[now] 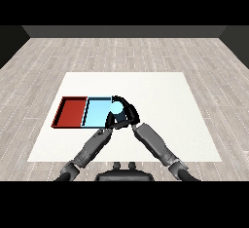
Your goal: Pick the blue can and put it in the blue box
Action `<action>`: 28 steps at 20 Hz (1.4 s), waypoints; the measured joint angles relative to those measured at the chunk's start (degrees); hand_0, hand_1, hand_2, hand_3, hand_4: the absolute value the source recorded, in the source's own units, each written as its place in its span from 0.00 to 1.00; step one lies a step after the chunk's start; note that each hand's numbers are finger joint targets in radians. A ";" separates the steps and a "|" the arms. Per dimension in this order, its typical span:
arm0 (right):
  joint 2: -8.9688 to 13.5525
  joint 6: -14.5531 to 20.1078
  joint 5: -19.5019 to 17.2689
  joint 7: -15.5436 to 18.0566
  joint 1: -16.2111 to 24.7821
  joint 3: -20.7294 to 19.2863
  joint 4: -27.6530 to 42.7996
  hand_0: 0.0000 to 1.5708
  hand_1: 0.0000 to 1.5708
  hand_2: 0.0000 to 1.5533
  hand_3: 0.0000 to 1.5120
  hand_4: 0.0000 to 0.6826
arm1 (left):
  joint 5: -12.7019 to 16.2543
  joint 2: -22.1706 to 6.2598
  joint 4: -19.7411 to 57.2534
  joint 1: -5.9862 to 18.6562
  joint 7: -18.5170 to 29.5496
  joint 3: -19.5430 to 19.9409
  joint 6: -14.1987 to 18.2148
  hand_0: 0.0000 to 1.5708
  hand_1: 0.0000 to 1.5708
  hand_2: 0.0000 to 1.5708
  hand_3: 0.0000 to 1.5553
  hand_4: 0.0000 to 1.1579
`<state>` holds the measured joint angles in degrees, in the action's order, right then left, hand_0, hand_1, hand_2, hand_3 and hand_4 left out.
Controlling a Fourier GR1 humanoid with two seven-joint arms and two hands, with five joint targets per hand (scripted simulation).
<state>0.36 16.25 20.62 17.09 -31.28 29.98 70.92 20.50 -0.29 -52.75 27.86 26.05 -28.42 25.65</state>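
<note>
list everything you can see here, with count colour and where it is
table: one, white, centre of the view on a grey plank floor
red tray: one, red, on the table's left part
blue tray: one, light blue, right beside the red tray, to its right
blue can: one, light blue, at the blue tray's right edge, inside the right hand's curl
left hand: one, black, at the blue tray's near right corner; fingers hard to read
right hand: one, black, curled round the blue can
forearms: two, grey, coming in from the lower corners
</note>
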 measured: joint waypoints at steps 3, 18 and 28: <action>0.00 1.41 -0.19 -0.32 0.96 1.08 1.34 0.00 0.00 0.00 0.00 0.00 | -1.47 -0.05 -1.03 -0.59 -0.85 -0.17 0.56 1.00 1.00 1.00 0.96 0.98; 3.30 -5.13 -1.94 -4.69 10.97 -7.52 15.48 0.00 0.00 0.00 0.00 0.00 | -5.84 -0.75 -0.25 -1.73 -0.98 3.00 0.24 1.00 1.00 1.00 0.96 0.97; 9.13 -8.68 1.97 -3.11 22.72 -16.73 28.40 0.00 0.00 0.00 0.00 0.00 | -8.37 -4.26 2.39 -0.63 -2.66 7.77 -1.01 1.00 1.00 1.00 0.96 0.98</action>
<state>9.48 7.57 22.60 13.99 -8.56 13.25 99.32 12.13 -4.56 -50.36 27.23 23.39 -20.65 24.64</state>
